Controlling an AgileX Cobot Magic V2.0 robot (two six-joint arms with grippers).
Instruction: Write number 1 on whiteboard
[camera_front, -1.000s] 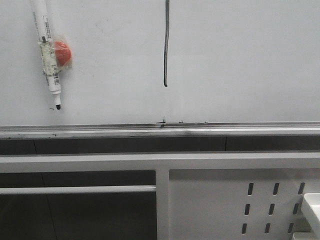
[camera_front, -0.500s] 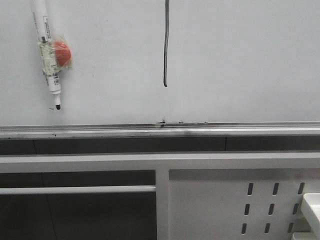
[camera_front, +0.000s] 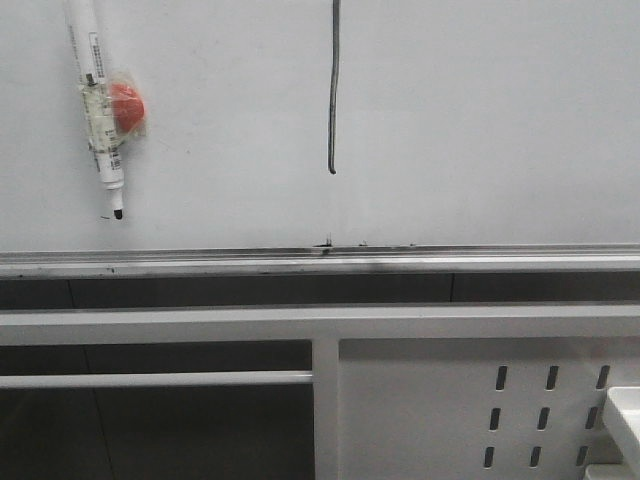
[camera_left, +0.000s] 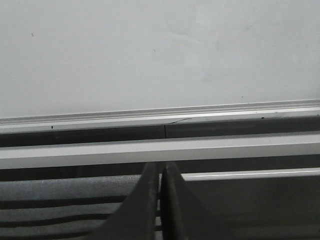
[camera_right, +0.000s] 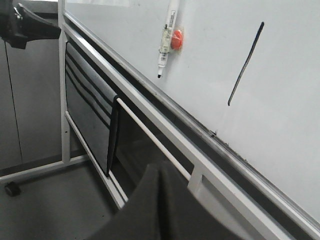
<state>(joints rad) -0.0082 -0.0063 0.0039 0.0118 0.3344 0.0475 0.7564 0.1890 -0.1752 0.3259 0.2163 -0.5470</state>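
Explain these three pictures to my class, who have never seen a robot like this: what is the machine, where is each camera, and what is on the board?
The machine is a robot with two arms, each ending in a two-fingered gripper. One camera looks forward from the robot at the whiteboard; the other two sit on the arms' wrists.

In the front view, the number 1 is drawn as a thin dark vertical stroke. To its left a marker hangs tip-down on the board beside a red round piece, probably a magnet. A silver rail edges the board's bottom; a white perforated panel stands below.

The left gripper shows dark fingers pressed together, holding nothing. The right gripper likewise looks closed and empty, viewing board and marker from the side.
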